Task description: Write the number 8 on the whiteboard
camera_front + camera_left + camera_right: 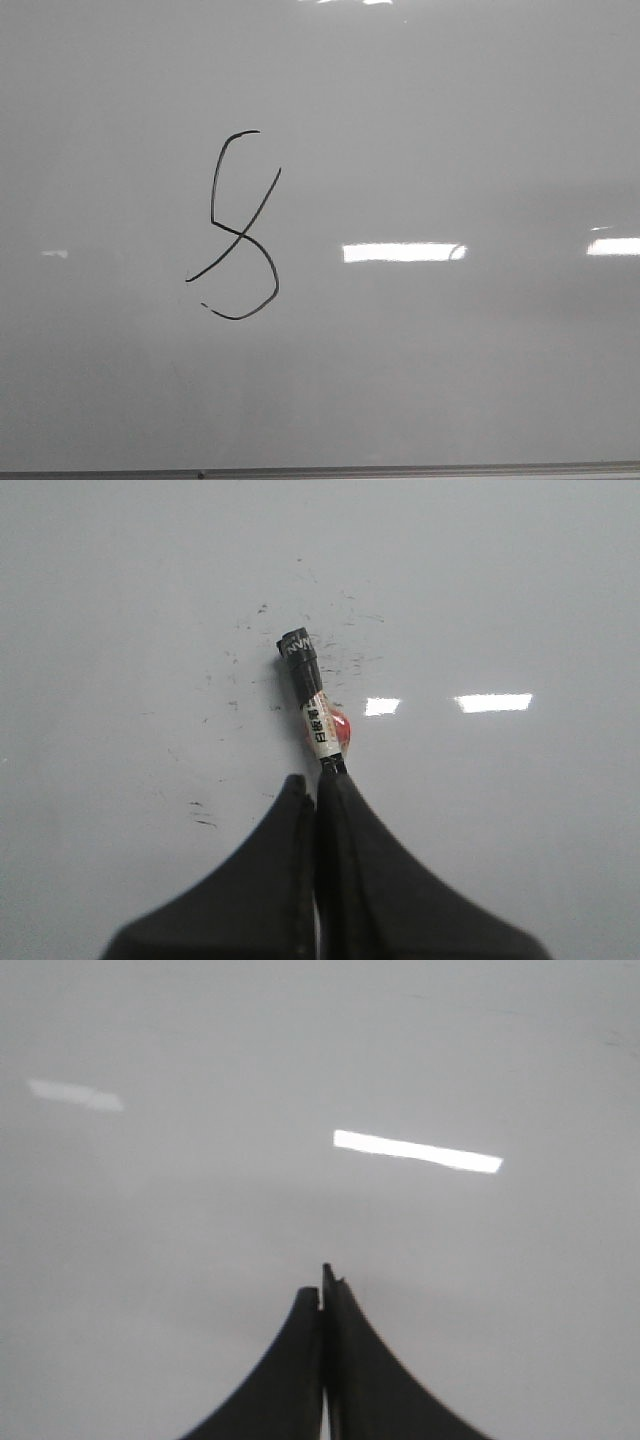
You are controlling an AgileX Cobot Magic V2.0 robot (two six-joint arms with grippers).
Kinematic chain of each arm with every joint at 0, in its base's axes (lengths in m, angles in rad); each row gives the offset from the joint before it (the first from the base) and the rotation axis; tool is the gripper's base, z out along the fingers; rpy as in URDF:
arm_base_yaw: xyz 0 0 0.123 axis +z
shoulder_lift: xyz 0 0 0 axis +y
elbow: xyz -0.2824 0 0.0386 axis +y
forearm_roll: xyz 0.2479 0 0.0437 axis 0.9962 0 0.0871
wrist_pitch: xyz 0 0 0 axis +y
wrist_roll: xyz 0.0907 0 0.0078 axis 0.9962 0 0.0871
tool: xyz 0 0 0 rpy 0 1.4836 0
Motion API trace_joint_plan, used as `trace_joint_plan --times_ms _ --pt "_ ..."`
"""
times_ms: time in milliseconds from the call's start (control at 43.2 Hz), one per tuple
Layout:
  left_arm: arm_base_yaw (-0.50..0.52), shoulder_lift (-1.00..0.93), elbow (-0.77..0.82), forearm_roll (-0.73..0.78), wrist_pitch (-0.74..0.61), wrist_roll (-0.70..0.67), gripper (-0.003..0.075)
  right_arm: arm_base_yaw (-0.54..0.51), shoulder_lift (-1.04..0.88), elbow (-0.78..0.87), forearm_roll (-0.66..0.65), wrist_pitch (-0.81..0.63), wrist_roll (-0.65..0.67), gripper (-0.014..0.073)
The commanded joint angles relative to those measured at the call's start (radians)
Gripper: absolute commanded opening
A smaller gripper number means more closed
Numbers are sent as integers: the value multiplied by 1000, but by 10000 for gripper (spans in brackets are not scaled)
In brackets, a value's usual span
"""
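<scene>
A loosely drawn black number 8 [240, 228], like an S crossed by a diagonal stroke, stands left of centre on the glossy grey whiteboard [450, 360]. Neither arm shows in the front view. In the left wrist view my left gripper [318, 780] is shut on a marker [318, 705] with a white label, a red spot and a black tip end pointing away over the whiteboard [520, 600]. The drawn figure does not show in that view. My right gripper [322, 1290] is shut with nothing between its fingers, over bare whiteboard [200, 1210].
A thin grey frame edge [400, 470] runs along the board's near side. Small dark smudges and specks [300, 670] lie on the board around the marker's tip. Bright rectangular light reflections [400, 252] glare on the surface.
</scene>
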Motion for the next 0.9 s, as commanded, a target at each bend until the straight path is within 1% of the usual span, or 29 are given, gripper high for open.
trace_joint_plan --times_ms 0,116,231,394,880 --pt "3 -13 12 -9 -89 -11 -21 -63 -73 49 -20 -91 36 -68" --pt "3 -13 12 -9 -89 -11 -21 -104 -179 114 -25 -35 36 -68" --pt "3 -13 12 -9 -89 -11 -21 -114 -252 114 -25 72 36 -68" --pt "3 -13 12 -9 -89 -11 -21 -114 -248 114 -24 103 36 -68" --pt "3 -13 12 -9 -89 -11 -21 -114 -248 114 -24 102 36 -68"
